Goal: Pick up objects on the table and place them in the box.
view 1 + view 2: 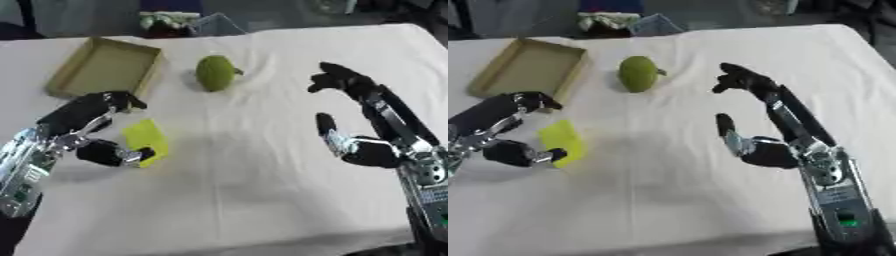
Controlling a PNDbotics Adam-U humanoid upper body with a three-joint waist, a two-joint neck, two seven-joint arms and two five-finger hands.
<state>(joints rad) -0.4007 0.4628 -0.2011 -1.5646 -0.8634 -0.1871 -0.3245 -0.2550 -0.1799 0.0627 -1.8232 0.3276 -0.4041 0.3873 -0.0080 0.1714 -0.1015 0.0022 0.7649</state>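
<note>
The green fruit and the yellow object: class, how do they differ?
The green fruit is rounded and dark green; the yellow object looks flat and bright yellow. The fruit lies untouched beside the box; the yellow object is at the left hand's fingertips. Both lie on the table, outside the box.

2 head eyes, looking down — table [262, 190] shared
</note>
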